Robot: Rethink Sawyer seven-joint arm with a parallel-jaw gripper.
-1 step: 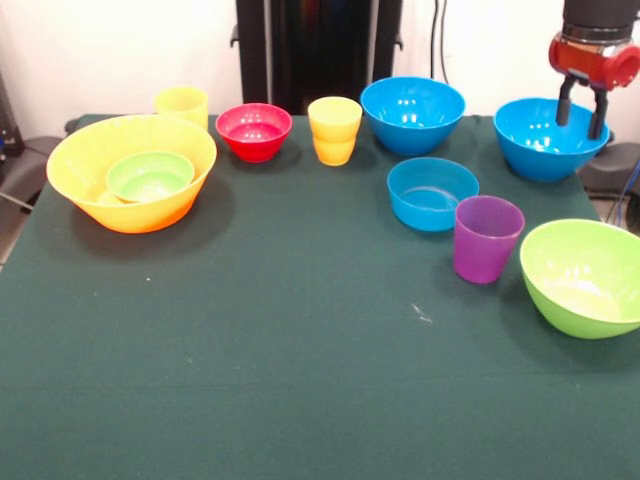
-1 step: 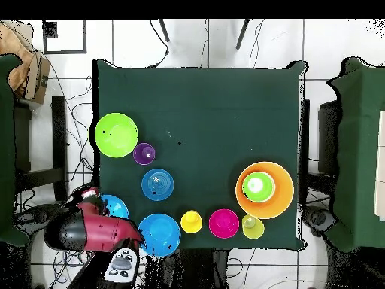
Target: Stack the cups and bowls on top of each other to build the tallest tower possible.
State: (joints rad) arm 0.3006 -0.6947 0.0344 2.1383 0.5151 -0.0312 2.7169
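I count seven bowls [image 1: 412, 113] and three cups [image 1: 487, 238]; my gripper [image 1: 583, 107] hangs with fingers apart, upper right.

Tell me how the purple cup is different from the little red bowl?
The purple cup is taller than it is wide, while the red bowl is low and rounded. The purple cup stands between the shallow blue bowl and the lime green bowl; the red bowl sits in the back row beside a yellow cup. Both are upright, empty and glossy.
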